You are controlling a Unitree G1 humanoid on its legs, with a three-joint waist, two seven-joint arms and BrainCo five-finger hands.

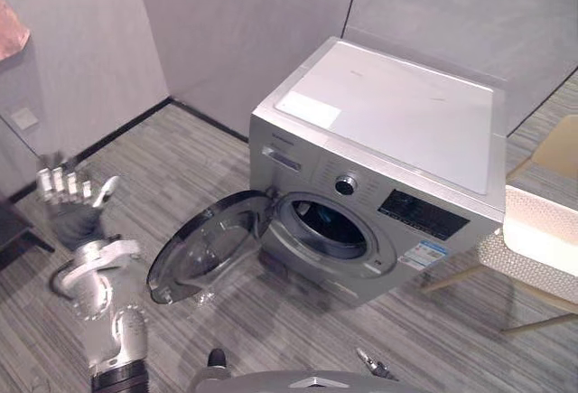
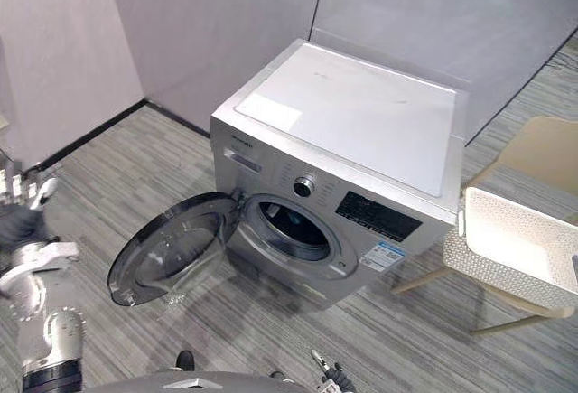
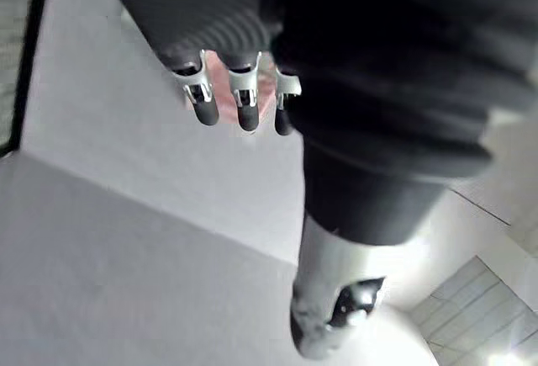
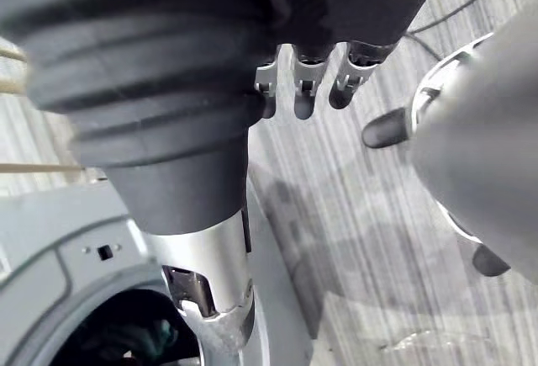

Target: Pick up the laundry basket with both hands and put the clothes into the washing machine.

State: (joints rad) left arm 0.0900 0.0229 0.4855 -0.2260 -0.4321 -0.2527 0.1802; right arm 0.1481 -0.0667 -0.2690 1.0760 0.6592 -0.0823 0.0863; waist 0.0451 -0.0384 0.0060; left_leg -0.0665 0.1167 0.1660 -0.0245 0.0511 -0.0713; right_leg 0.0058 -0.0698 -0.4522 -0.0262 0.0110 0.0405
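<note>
The laundry basket (image 2: 492,266) sat on a chair (image 2: 542,149) just right of the washing machine (image 1: 388,113), whose door (image 1: 203,244) stood wide open, probably to clear the drum for loading. The left hand (image 1: 70,208) was raised with its fingers straight and empty. The right hand (image 4: 303,88) had relaxed fingers and held nothing.

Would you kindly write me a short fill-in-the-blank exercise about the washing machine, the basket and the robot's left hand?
1. The round door of the washing machine stands ___.
2. The white laundry basket sits on a beige chair on the robot's ___ side of the machine.
3. The left hand, held up with straight fingers, holds ___.
Missing words: open; right; nothing.
</note>
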